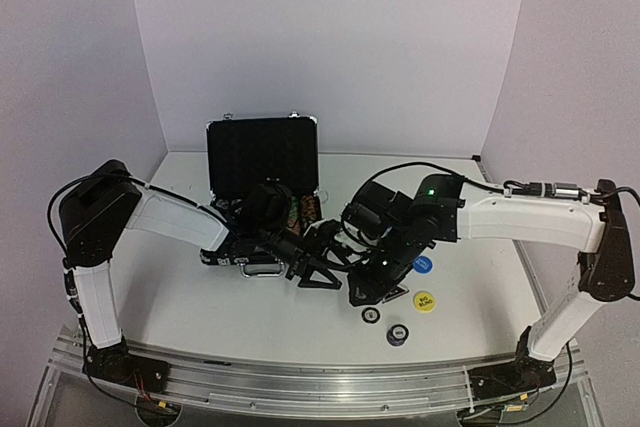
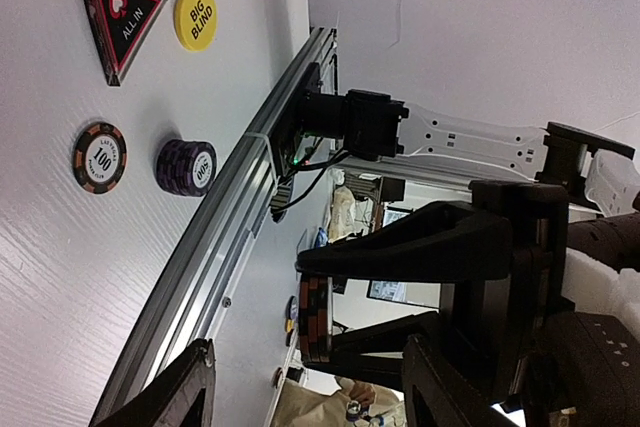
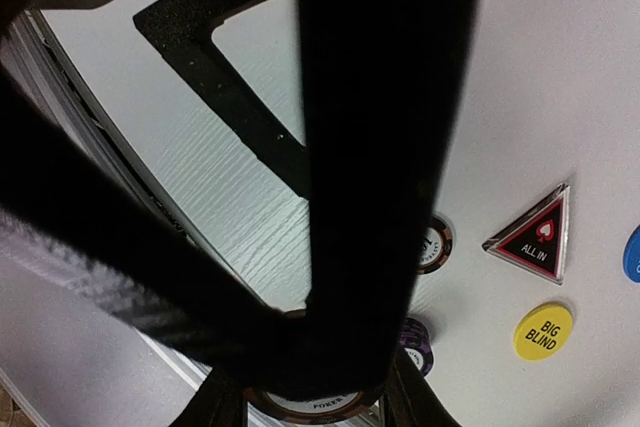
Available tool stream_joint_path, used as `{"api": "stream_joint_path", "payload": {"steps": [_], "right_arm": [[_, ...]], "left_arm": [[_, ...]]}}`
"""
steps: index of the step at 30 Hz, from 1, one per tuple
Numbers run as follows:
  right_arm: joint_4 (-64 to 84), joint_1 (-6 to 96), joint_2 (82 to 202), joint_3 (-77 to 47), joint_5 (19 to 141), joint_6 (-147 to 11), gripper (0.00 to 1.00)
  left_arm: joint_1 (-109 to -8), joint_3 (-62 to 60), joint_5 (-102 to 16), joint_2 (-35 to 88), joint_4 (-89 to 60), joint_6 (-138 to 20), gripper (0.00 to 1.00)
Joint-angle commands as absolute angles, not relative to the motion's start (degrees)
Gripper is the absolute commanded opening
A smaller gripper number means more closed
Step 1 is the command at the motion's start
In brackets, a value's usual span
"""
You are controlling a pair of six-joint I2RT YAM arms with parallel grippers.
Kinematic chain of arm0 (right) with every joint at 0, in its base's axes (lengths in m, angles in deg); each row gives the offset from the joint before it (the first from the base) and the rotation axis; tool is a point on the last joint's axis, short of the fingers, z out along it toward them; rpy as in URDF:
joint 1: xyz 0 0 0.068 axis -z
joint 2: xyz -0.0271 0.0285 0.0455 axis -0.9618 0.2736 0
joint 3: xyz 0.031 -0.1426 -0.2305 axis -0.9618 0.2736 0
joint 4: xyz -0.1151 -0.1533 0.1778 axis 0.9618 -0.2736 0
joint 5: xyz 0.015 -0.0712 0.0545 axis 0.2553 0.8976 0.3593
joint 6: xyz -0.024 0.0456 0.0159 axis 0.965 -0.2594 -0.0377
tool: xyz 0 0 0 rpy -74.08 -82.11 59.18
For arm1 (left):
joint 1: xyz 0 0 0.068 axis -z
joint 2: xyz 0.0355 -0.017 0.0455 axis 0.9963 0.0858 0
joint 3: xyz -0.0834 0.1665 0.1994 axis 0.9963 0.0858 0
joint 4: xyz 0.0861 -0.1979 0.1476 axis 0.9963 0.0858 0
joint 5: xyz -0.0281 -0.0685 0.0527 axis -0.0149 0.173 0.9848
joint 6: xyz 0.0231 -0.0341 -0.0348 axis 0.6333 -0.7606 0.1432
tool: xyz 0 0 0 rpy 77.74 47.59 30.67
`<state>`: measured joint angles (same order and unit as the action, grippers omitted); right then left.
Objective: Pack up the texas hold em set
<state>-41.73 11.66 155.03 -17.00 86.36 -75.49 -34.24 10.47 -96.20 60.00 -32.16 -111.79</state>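
Note:
The black silver-trimmed case [image 1: 262,152] stands open at the back, with rows of chips [image 1: 300,209] in its tray. In front of it the two grippers meet above the table. My right gripper [image 3: 305,402] is shut on a short stack of orange-and-black poker chips [image 2: 315,315], seen edge-on in the left wrist view. My left gripper [image 2: 310,372] is open, its fingers [image 2: 190,387] wide apart on either side of that stack and not touching it. One left finger blocks most of the right wrist view. On the table lie the triangular ALL IN marker [image 2: 118,15], the yellow button [image 2: 195,17] and the blue button [image 1: 423,264].
A single 100 chip [image 2: 100,157] and a small purple chip stack [image 2: 186,167] lie on the table near the front rail [image 2: 230,217]. Both sit to the right of the grippers, by the yellow button [image 1: 425,301].

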Motion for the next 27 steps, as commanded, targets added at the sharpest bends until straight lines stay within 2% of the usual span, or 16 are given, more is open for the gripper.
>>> {"api": "stream_joint_path", "payload": {"steps": [1,7,13,16,21,23,27], "right_arm": [[-42.30,11.27,154.42,-19.82,87.19,-73.79,0.06],[-42.30,11.23,154.08,-20.24,87.68,-72.90,0.06],[-42.22,10.98,154.06,-20.65,86.98,-71.61,0.06],[-42.25,10.71,154.03,-20.99,87.46,-71.05,0.06],[-42.10,10.22,153.80,-21.47,87.67,-70.14,0.05],[-42.03,10.07,153.72,-21.67,87.69,-69.94,0.05],[-42.06,9.96,153.77,-21.81,89.21,-69.72,0.05]], "left_arm": [[-33.10,8.37,-101.21,61.17,-34.69,-112.40,0.64],[-32.60,8.14,-103.20,61.35,-30.96,-109.43,0.57],[-30.90,4.78,-104.44,62.18,-27.20,-105.91,0.56],[-30.46,3.71,-104.55,62.90,-26.46,-105.80,0.51],[-29.81,2.48,-104.58,64.08,-24.95,-105.81,0.48],[-29.80,2.38,-104.82,64.35,-24.57,-105.64,0.42],[-29.73,2.91,-104.83,64.10,-26.18,-106.15,0.41]]}}
